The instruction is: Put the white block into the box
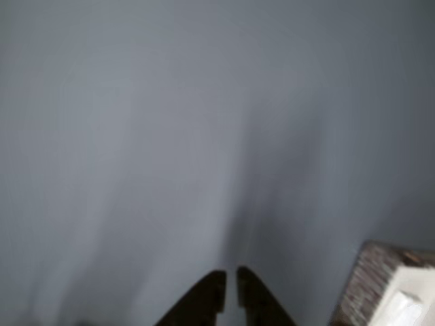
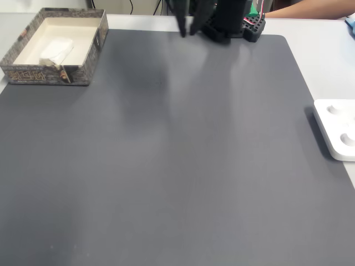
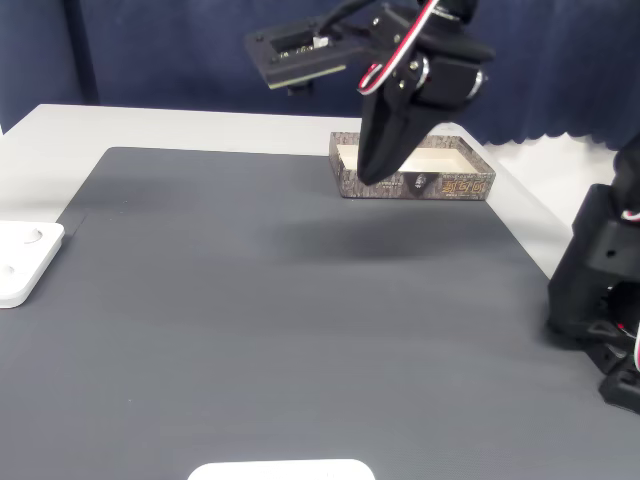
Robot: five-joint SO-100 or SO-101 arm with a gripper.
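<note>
One white block lies inside the box while the robot's hand hangs in the air above the dark grey mat.

In a fixed view from the front, the block rests tilted on the cream floor of the brick-patterned box, at the mat's far left corner on the tabletop. In a fixed view from the side, the black hand points down, clear of the mat, just in front of the box's near wall; its two fingers are drawn together and carry nothing. The other view, blurred, shows the dark fingertips almost meeting, with only a thin slit between them, and the box's corner at lower right. A flat white device with round knobs sits at the mat's right edge, well apart from the box.
</note>
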